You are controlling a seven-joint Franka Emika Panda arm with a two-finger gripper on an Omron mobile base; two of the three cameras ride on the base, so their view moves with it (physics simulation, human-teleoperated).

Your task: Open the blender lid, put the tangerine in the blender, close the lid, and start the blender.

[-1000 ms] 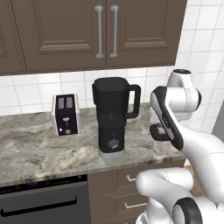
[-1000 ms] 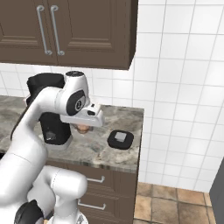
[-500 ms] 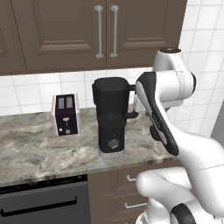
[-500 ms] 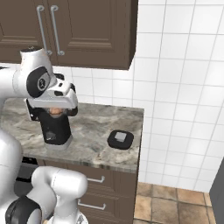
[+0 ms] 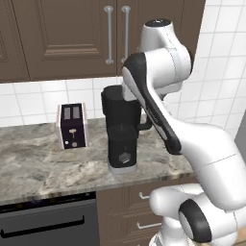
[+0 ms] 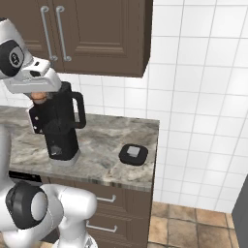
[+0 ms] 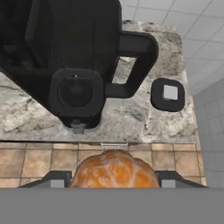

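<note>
In the hand view my gripper [image 7: 113, 180] is shut on the tangerine [image 7: 113, 168], a round orange fruit held between the two dark fingertips [image 7: 57, 179]. Beyond it stands the blender [image 7: 76, 89], its black jug open at the top, handle pointing right. In the right base view the hand hovers just left of the jug's rim, with the tangerine [image 6: 39, 97] peeking out under it in front of the blender [image 6: 60, 128]. The blender lid [image 6: 133, 154], black with a grey square cap, lies flat on the counter to the blender's right, also visible as the blender lid [image 7: 167, 94]. The arm hides the top of the blender [image 5: 122, 137] in the left base view.
A silver-and-dark toaster [image 5: 72, 126] stands on the marble counter [image 5: 38, 168] left of the blender. Brown wall cabinets [image 5: 86, 33] hang close above the arm. The counter ends just right of the lid at the counter edge [image 6: 154, 160], beside a tiled wall.
The arm has swung left and upward with the tangerine, from beside the blender's right to in front of its open jug. Blender, lid and toaster have stayed put.
</note>
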